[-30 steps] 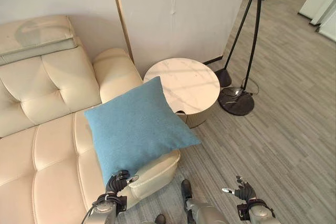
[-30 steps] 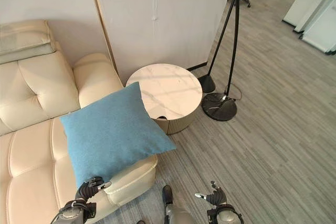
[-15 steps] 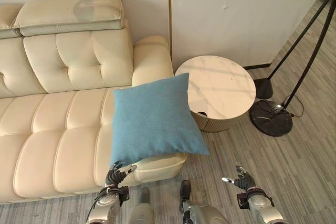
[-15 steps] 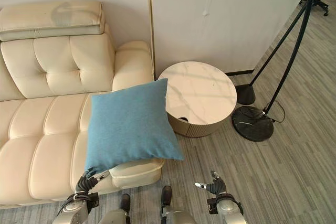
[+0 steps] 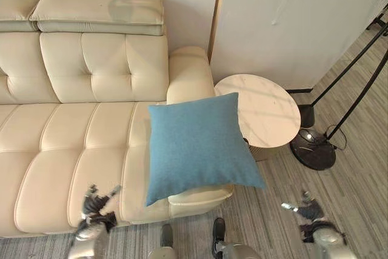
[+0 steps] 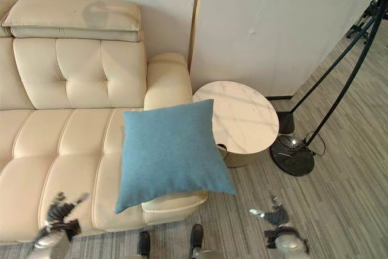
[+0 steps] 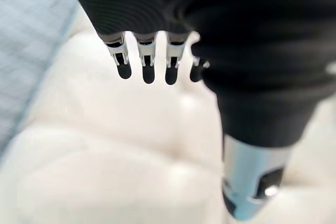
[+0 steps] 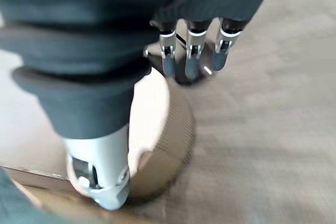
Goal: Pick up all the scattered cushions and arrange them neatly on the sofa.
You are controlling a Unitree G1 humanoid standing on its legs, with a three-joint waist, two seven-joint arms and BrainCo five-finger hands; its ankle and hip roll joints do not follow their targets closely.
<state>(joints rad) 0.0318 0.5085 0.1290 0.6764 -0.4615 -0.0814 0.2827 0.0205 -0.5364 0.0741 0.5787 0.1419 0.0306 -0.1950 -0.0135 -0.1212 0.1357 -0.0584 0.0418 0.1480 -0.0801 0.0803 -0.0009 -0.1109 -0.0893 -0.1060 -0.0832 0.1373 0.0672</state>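
Note:
A square blue cushion lies on the right end of the cream sofa, by the armrest, with its lower right corner hanging past the armrest's right side. My left hand hovers over the seat's front, to the left of the cushion and apart from it. In the left wrist view its fingers are straight, with nothing held above the cream upholstery. My right hand is low over the floor on the right, open and empty, with its fingers straight.
A round marble-topped side table stands just right of the sofa's armrest, close to the cushion. A floor lamp's black base and slanted poles are further right. A pale wall panel stands behind, and grey plank floor lies to the right.
The camera has swung left, showing more sofa. My left hand is now clear of the cushion's lower corner, to the left. The cushion stays on the sofa's right end.

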